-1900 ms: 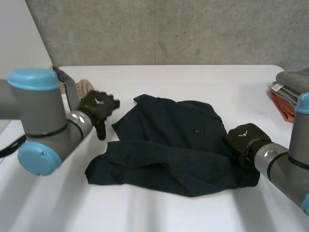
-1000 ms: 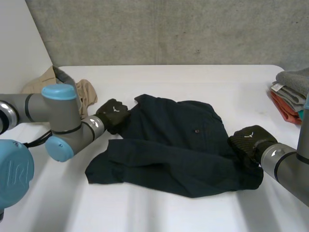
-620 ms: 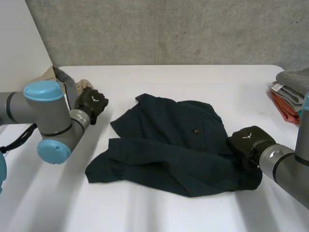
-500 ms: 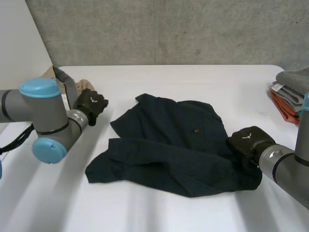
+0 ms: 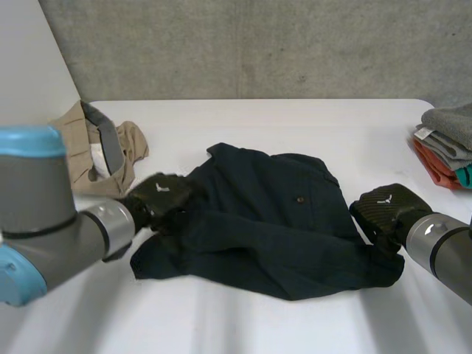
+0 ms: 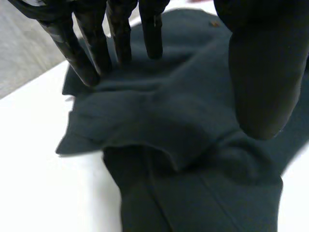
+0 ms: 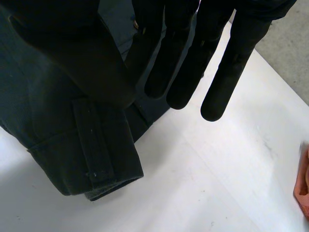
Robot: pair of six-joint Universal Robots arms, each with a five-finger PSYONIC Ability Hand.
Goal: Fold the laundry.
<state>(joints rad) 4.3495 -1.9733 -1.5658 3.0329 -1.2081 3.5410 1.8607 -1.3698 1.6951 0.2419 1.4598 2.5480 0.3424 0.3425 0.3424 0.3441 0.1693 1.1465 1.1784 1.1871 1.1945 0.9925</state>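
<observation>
Dark garment (image 5: 273, 221): crumpled and unfolded, mid-bench (image 5: 295, 118).
Left robot hand (image 5: 158, 199): on the garment's left edge. In its wrist view the fingers (image 6: 96, 43) are straight, their tips touch the cloth, and the thumb stands well apart. Nothing is pinched.
Right robot hand (image 5: 383, 210): at the garment's right end, over a hemmed corner (image 7: 101, 154). Its fingers are nearly closed against the thumb, holding the cloth.
Change: half a second ago my left robot hand was off the garment, near the beige garment (image 5: 96, 155). It has now come back onto the dark cloth. The right one has barely shifted.
Meaning: I judge that I now have a hand at each end, ready to grip with the left one too and spread. No fold is made yet.
Elsewhere: a folded stack (image 5: 446, 140) lies well beyond the garment's right end.
</observation>
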